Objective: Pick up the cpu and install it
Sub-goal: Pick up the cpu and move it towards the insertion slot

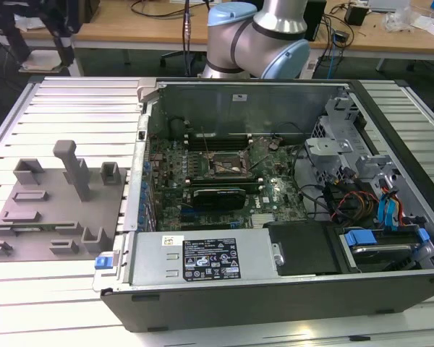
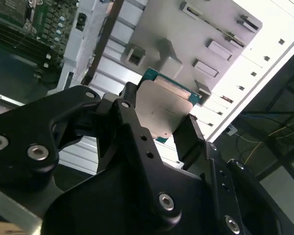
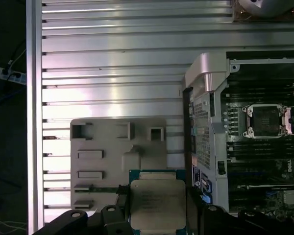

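Exterior view: an open computer case (image 1: 275, 296) lies on the slatted worktop (image 1: 58, 289) with its socket (image 1: 228, 165) bare, and a grey fixture plate (image 1: 50, 210) sits at the exterior view's left. Second wrist view: black fingers (image 2: 130, 122) are clamped on opposite edges of the cpu (image 2: 166, 110), which is held clear above that plate. First wrist view: the cpu (image 3: 158, 203) sits square in the grip, well apart from the socket (image 3: 265, 120). It is probably best carried level and unrotated.
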`<state>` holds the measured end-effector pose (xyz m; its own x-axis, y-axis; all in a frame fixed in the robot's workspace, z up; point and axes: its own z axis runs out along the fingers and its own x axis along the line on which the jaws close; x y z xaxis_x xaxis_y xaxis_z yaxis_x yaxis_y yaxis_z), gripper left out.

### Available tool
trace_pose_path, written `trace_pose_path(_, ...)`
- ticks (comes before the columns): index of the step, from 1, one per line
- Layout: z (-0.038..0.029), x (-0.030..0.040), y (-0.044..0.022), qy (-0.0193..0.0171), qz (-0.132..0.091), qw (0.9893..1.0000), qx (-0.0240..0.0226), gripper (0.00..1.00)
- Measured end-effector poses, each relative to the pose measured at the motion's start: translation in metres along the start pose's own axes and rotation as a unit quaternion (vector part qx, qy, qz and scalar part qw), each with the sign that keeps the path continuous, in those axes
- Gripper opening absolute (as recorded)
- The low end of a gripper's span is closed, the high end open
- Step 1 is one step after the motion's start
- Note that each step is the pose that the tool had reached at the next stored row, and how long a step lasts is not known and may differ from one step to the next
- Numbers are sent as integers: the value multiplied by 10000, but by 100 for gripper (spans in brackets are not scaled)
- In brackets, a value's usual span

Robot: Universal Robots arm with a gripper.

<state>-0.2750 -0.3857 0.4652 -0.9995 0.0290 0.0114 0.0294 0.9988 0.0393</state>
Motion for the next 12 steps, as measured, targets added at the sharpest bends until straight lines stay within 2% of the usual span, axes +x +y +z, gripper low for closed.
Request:
trace_pose_path(1, 1, -83, 2, 6, 0, 10000, 0, 55)
trace_pose_path(6, 8, -355, 9, 28, 2, 10000, 0, 55)
trace_pose_path(12, 38, -628, 16, 49, 2, 10000, 1, 55)
